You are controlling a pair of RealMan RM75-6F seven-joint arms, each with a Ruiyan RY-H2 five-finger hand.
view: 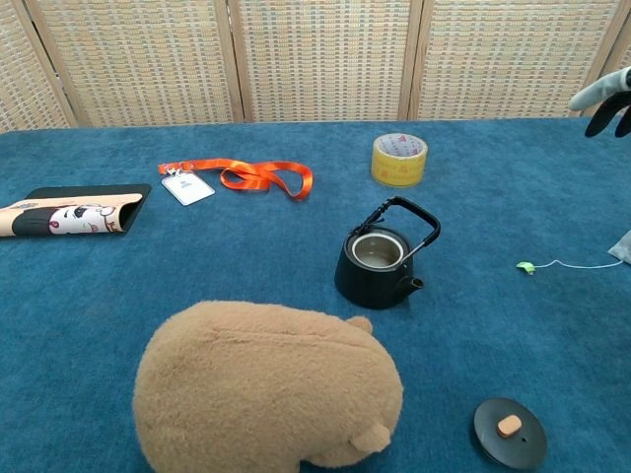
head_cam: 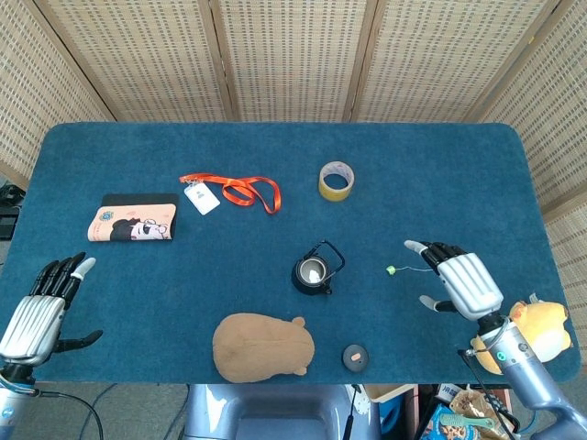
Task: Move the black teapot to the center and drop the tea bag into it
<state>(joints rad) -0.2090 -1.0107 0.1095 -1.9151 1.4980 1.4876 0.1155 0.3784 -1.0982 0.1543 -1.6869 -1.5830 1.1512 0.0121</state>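
Observation:
The black teapot (head_cam: 312,272) (view: 380,261) stands lidless near the table's middle, handle raised. Its lid (head_cam: 355,356) (view: 509,431) lies near the front edge. The tea bag (view: 623,246) shows at the chest view's right edge, its string running to a green tag (head_cam: 391,269) (view: 525,266). My right hand (head_cam: 459,280) hovers with fingers spread over the place where the bag lies, hiding it in the head view; its fingertips (view: 603,99) enter the chest view top right. My left hand (head_cam: 41,307) is open at the front left corner, holding nothing.
A brown plush (head_cam: 263,346) (view: 268,389) lies in front of the teapot. A yellow tape roll (head_cam: 336,180) sits behind the teapot, an orange lanyard (head_cam: 229,191) and a printed pouch (head_cam: 133,220) further back and left. A yellow plush toy (head_cam: 537,330) lies on the table at the right front corner.

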